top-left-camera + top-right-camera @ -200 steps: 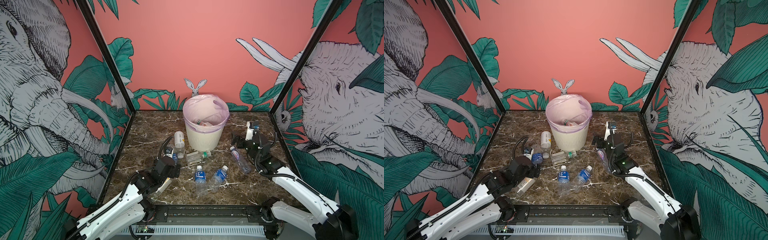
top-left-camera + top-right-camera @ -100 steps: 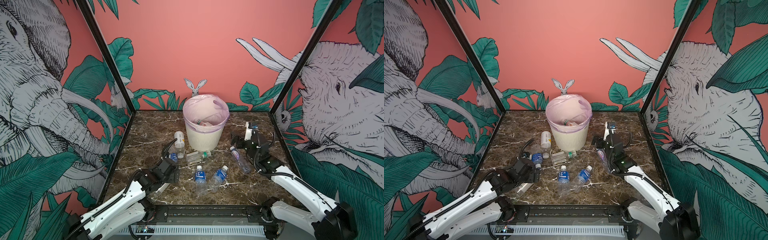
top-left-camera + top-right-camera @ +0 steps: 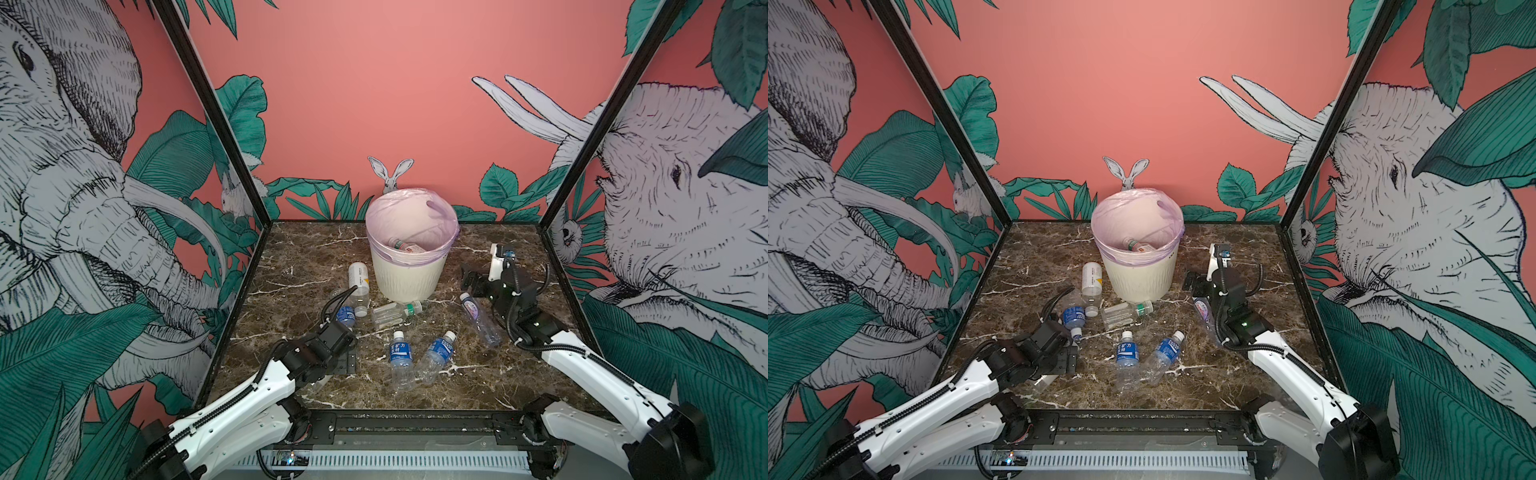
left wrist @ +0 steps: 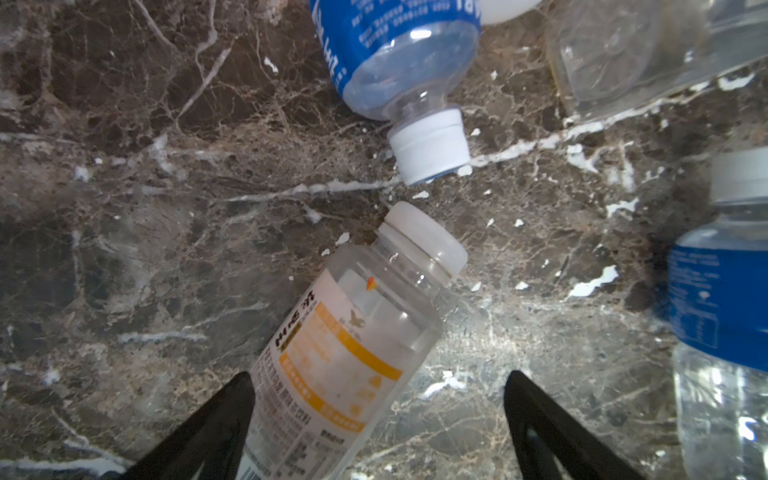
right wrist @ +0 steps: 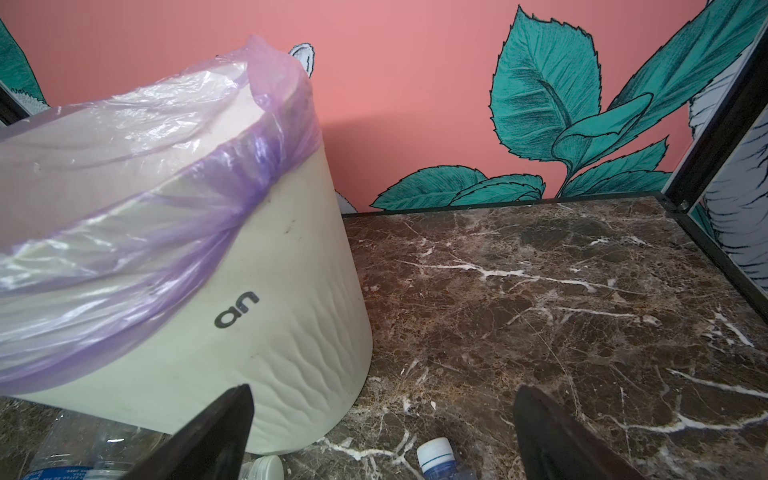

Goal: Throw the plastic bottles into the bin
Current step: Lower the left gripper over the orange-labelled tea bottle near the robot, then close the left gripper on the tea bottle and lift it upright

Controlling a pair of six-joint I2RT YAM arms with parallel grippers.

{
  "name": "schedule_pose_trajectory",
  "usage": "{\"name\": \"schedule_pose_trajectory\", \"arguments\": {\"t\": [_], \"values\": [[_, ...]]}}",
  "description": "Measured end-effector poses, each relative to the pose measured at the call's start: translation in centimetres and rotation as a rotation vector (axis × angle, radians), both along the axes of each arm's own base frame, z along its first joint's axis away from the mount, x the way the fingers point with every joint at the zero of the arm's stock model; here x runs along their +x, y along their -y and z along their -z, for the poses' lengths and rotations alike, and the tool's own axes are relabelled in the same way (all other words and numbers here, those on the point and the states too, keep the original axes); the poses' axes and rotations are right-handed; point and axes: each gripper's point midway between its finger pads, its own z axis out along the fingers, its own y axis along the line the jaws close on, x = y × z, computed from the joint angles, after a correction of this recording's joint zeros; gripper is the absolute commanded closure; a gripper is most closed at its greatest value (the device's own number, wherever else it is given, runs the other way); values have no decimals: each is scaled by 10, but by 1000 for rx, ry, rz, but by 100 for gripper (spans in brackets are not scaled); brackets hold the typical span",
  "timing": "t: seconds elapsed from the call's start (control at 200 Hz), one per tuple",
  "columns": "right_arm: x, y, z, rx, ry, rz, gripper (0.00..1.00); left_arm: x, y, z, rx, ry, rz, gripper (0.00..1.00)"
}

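Observation:
The cream bin point(image 3: 409, 274) point(image 3: 1138, 278) with a lilac bag stands at the back middle, a bottle point(image 3: 405, 246) inside it. Several plastic bottles lie on the marble in front of it. My left gripper point(image 4: 379, 376) point(image 3: 343, 361) is open low over a white-and-yellow labelled bottle point(image 4: 345, 345). That bottle lies between the fingers and touches neither of them. A blue-labelled bottle point(image 4: 399, 54) points its cap at it. My right gripper point(image 5: 383, 388) point(image 3: 471, 276) hangs open and empty beside the bin point(image 5: 249, 291), over the cap of a purple-labelled bottle point(image 5: 434, 453) point(image 3: 478, 318).
Other bottles lie near: a white-and-yellow one point(image 3: 359, 279) left of the bin, a clear green-capped one point(image 3: 395, 312), and two blue ones point(image 3: 401, 355) point(image 3: 438, 353) at the front middle. Black frame posts and printed walls close in the table on both sides.
My left gripper has drawn back toward the table's front edge and come down over the white-and-yellow bottle. The right arm has barely moved.

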Motion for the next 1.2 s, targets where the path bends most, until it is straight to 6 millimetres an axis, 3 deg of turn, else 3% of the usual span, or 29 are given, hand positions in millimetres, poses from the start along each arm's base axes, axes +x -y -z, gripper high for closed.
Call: {"name": "schedule_pose_trajectory", "arguments": {"t": [0.195,0.45,0.735,1.06,1.2], "values": [[0,0,0,3,-1,1,1,-6,-4,12,30,-44,-1,11],[0,0,0,2,-1,1,1,-7,-1,22,40,-77,11,33],[0,0,0,2,-1,2,1,-6,7,29,52,-100,67,38],[0,0,0,2,-1,2,1,12,47,27,31,-97,182,42],[0,0,0,1,-1,2,1,21,66,27,24,-92,232,38]]}}
